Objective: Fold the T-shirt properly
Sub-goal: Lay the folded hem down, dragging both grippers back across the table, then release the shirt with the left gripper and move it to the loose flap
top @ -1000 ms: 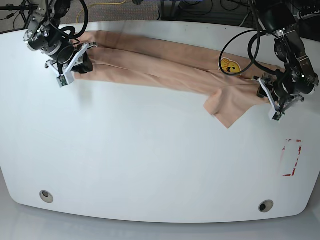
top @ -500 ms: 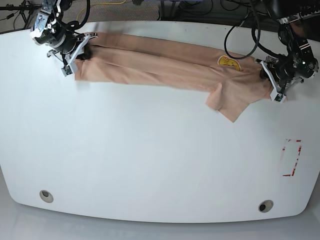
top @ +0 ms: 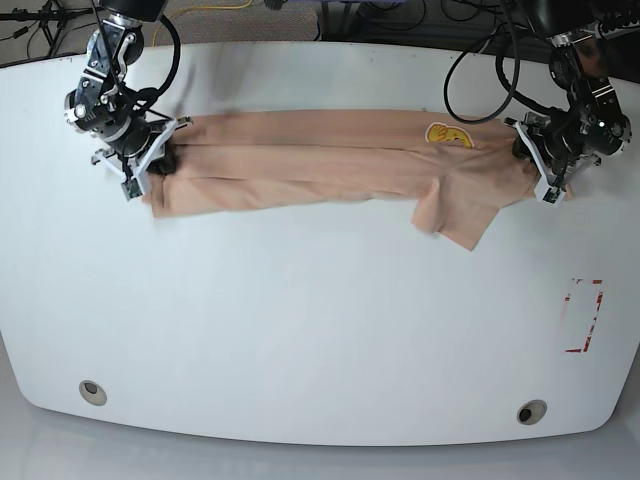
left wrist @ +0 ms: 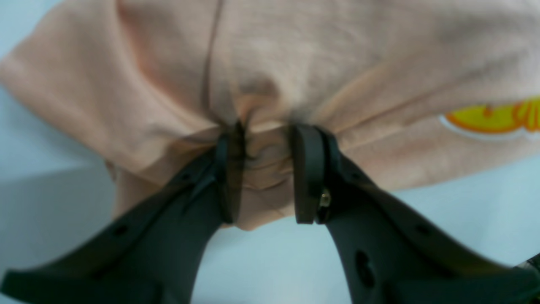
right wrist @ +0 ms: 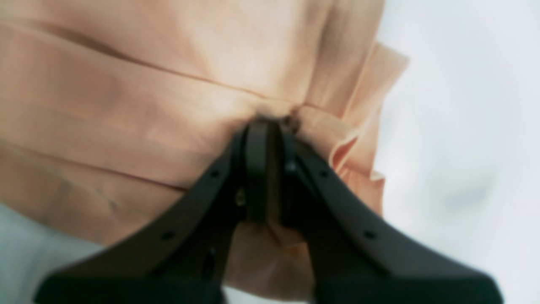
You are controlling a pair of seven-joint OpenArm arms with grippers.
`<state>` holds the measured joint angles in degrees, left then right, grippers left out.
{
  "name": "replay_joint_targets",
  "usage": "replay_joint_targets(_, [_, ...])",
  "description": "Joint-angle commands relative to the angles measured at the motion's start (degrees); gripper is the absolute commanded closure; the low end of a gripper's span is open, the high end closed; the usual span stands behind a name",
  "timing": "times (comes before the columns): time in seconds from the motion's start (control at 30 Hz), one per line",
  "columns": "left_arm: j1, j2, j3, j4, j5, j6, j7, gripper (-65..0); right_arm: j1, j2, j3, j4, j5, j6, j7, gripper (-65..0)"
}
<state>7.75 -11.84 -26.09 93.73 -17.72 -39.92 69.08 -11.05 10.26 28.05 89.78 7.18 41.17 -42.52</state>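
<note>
The peach T-shirt (top: 300,155) stretches as a long, folded band across the far part of the white table (top: 300,330). Its yellow emblem (top: 450,134) faces up near the right end, and a sleeve flap (top: 460,215) hangs toward the front. My left gripper (top: 528,160) holds the right end. In the left wrist view the left gripper (left wrist: 268,169) is shut on a bunch of T-shirt (left wrist: 295,50) cloth, with the emblem (left wrist: 498,118) beside it. My right gripper (top: 160,160) holds the left end. Close up, the right gripper (right wrist: 263,126) is shut tight on the pleated T-shirt (right wrist: 126,105).
A red-outlined marking (top: 583,315) lies on the table near its right edge. Two round holes (top: 92,392) (top: 532,412) sit near the front corners. Cables hang behind the table's far edge.
The shirt lay slanted from back left to right; now it runs level and taut. The right gripper came forward with its end, and the left gripper shifted back and slightly inward.
</note>
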Motion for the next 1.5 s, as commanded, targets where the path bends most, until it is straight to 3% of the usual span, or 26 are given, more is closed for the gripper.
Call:
replay_joint_targets(0.0, [1.0, -0.2, 0.0, -0.1, 0.1, -0.1, 1.0, -17.2, 1.1, 1.9, 0.0, -3.2, -7.5, -1.2, -5.3, -4.3])
replay_joint_targets(0.27, [1.2, -0.1, 0.0, 0.3, -0.4, -0.1, 0.9, -18.1, 1.9, 2.4, 0.0, -3.3, -7.4, -1.2, -5.3, -4.3])
replay_joint_targets(0.43, [-0.7, 0.0, -0.8, 4.2, -1.8, -0.1, 1.2, -26.0, 2.1, 2.4, 0.0, -0.9, -7.4, -1.2, -5.3, -4.3])
replay_joint_targets(0.57, [-3.7, 1.7, -3.1, 9.3, -6.0, -0.1, 4.8, -36.3, 2.0, 2.1, 0.0, 0.3, -7.4, -1.2, -5.4, -4.3])
replay_joint_targets(0.73, [-10.3, 2.9, -4.9, 10.6, -7.8, -0.1, 8.9, -39.7, 1.9, 1.9, 0.0, 1.6, -7.4, -1.2, -5.4, -4.3])
replay_joint_targets(1.1, [-22.5, 4.0, -5.4, -6.7, -7.9, -0.1, 8.8, -40.0, 1.9, 1.8, 0.1, 1.6, -7.3, -1.2, -5.4, -4.3])
replay_joint_targets(1.47, [-26.3, 4.1, -0.2, -20.6, -8.1, -0.1, 2.0, -40.1, 1.9, 1.8, 0.1, 1.7, -7.3, -1.2, -5.4, -4.1])
